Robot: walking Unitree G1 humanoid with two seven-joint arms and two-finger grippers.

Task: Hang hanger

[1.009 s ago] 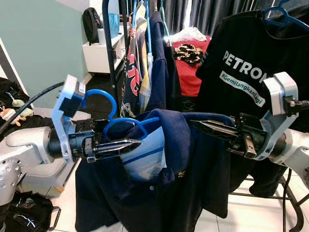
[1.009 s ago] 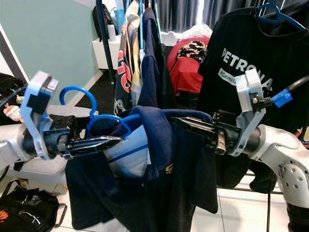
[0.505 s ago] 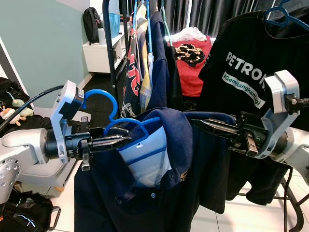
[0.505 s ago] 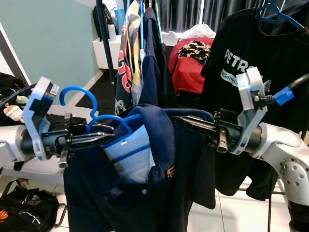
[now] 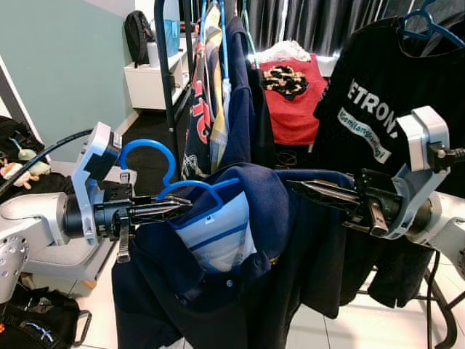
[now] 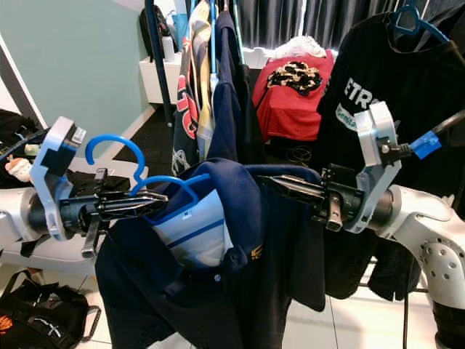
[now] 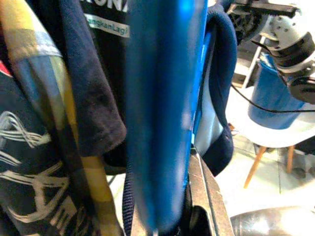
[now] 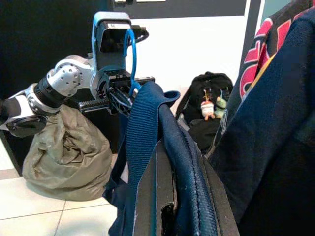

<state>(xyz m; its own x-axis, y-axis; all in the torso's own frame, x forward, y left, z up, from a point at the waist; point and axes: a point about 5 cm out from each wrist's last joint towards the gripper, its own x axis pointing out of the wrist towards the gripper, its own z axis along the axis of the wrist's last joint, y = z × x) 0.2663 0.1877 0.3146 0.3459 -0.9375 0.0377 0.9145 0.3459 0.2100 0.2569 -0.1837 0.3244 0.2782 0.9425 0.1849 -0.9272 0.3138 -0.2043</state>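
Hanger [image 5: 190, 187] shoulders buried under navy shirt [image 5: 269, 240]. Shirt hem cut off at frame bottom. Hanger [image 7: 165, 113] a blur in left wrist view. Right gripper [image 5: 299, 188] tips visible at shirt shoulder; fingers shut on fabric.

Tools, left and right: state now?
Left tool: shut on the hanger.
Right tool: shut on the polo shoulder.

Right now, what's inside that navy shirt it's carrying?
A blue hanger sits inside the navy polo shirt, its hook exposed by the left pincer. The shirt covers its right shoulder.
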